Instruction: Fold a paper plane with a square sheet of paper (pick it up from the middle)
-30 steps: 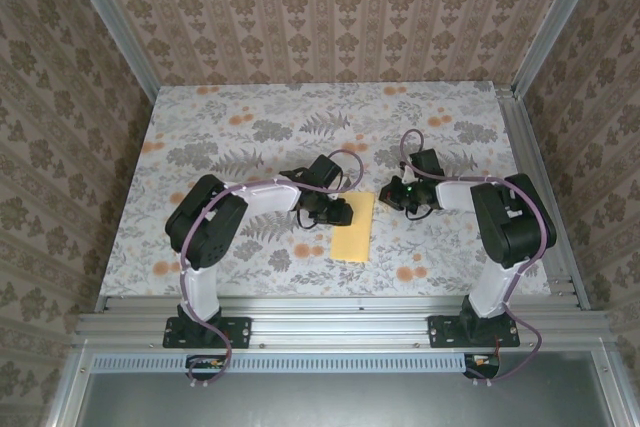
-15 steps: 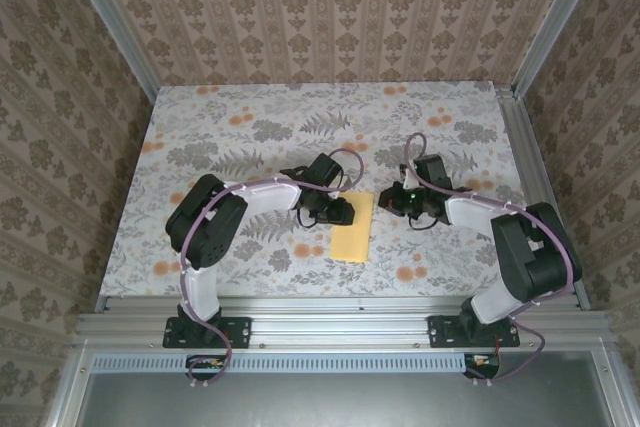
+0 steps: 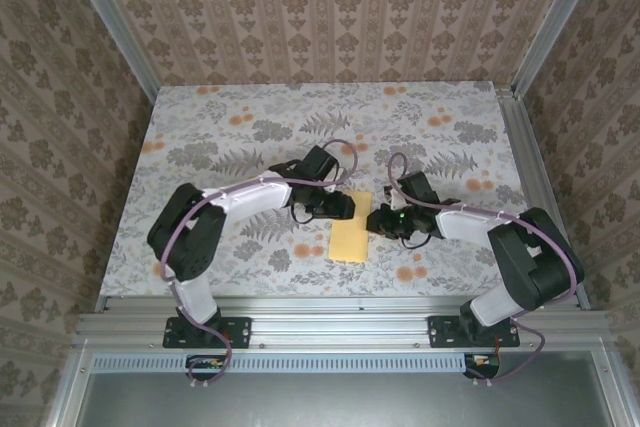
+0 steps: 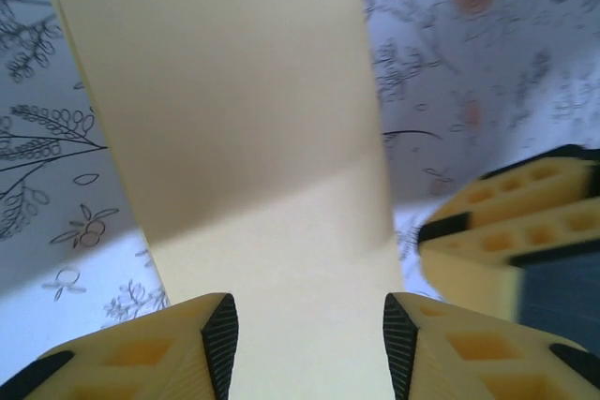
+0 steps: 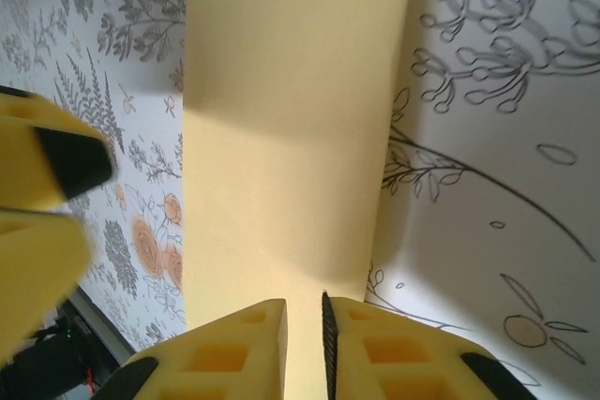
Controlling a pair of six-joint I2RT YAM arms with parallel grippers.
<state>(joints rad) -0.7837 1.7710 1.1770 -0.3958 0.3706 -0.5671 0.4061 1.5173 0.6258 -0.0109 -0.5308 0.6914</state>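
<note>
We see the square sheet of paper [image 3: 349, 239] lying flat on the counter [image 3: 200, 157], apparently folded into a narrow strip, near the centre toward six o'clock. Our left fingers [image 4: 220, 334] stand open astride its ten o'clock end, gripping nothing. Our right fingers [image 5: 366, 339], at its three o'clock edge, are parted by a sliver and are also empty. We judge the main risk is drag: a pad catching the loose top layer could spring the fold or skew the strip. The two sets of fingers are also near enough to knock each other.
</note>
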